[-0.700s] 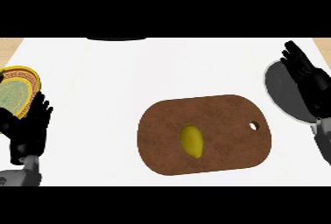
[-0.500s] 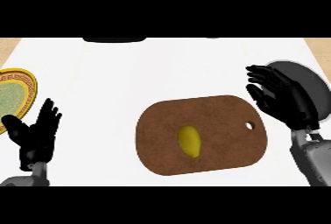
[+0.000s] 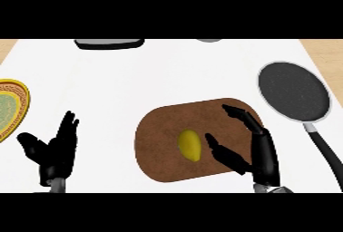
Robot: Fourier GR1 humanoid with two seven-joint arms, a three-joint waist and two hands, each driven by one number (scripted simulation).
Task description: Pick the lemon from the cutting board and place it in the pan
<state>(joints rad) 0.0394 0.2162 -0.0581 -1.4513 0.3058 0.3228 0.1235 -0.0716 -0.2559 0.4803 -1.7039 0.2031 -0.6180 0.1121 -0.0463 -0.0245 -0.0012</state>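
A yellow lemon lies near the middle of the brown cutting board. My right hand hovers over the board's right part, just right of the lemon, open, its thumb pointing toward the fruit and not touching it. A dark pan with a long black handle sits to the right of the board. My left hand rests open at the lower left, fingers up, holding nothing.
A yellow plate with a green centre lies at the left edge. A dark tray-like object and a grey item sit at the counter's far edge. White counter lies between the plate and the board.
My right hand has moved from over the pan down and left, onto the board beside the lemon, uncovering the pan. The left hand shifted right and lower, away from the plate.
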